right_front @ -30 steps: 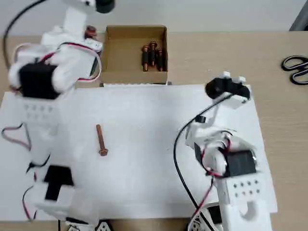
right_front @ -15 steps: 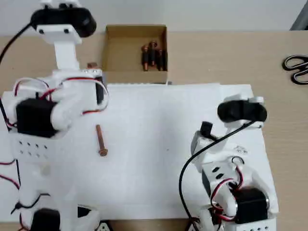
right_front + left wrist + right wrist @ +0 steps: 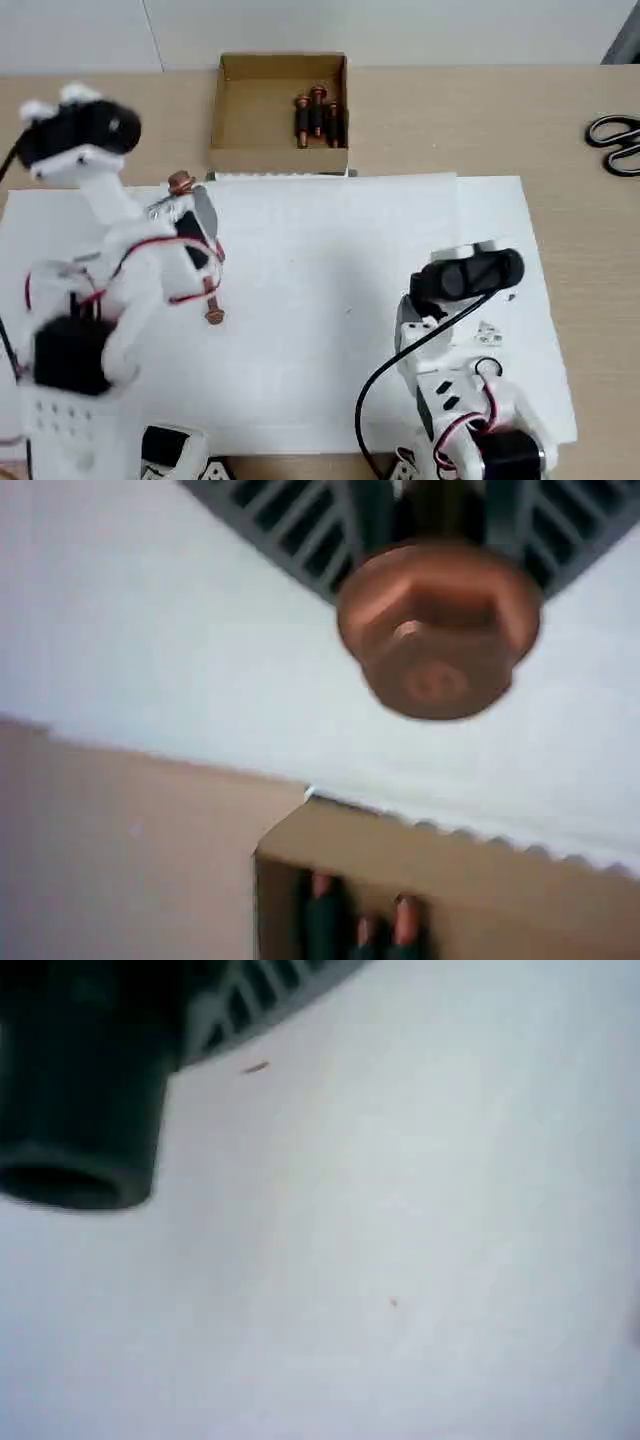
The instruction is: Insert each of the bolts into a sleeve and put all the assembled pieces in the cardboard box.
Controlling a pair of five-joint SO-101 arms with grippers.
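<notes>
Bolt (image 3: 437,630) clamped in left gripper (image 3: 440,505); sleeve (image 3: 80,1100) in right gripper (image 3: 120,1000).

The open cardboard box (image 3: 228,110) holds 3 assembled pieces (image 3: 318,115) side by side. The left gripper (image 3: 188,205) grips a copper hex-head bolt (image 3: 435,630). A second bolt (image 3: 212,305) lies flat on the white sheet (image 3: 330,300). The right gripper (image 3: 110,1020) holds a black sleeve (image 3: 85,1090).

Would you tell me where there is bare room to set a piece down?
Free: the white sheet's middle, between the loose copper bolt and the right arm; the brown cardboard box's left half; the tan tabletop between box and black scissors. Crowded: the box's right side, holding three black-sleeved bolts, and by the left gripper holding a bolt.
</notes>
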